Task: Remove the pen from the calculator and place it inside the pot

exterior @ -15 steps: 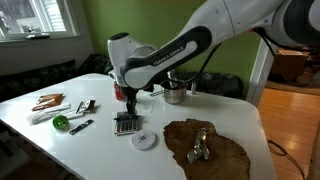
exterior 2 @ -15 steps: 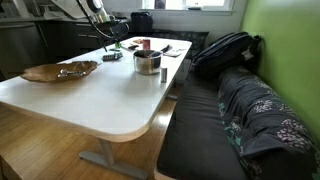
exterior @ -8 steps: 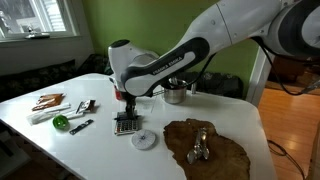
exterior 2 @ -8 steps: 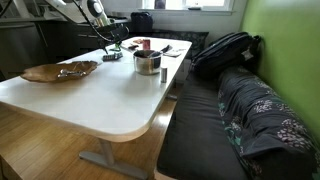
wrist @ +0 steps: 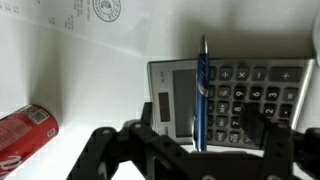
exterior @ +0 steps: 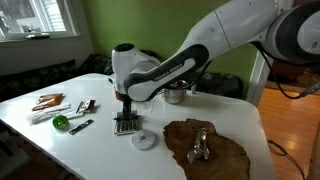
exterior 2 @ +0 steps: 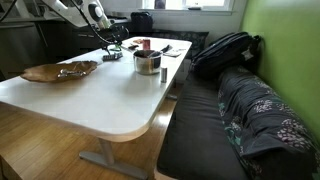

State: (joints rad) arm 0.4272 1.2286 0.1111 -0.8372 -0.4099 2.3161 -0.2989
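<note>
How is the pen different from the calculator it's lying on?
The pen is blue, thin and stick-shaped; the calculator is grey, wide and rectangular. The pen is smooth, while the calculator has rows of keys and a display. The pen rests on top of the calculator; the calculator rests on the white table. Both lie flat.

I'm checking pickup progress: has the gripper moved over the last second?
Yes. In an exterior view the gripper has come down closer to the calculator, which has stayed put.
</note>
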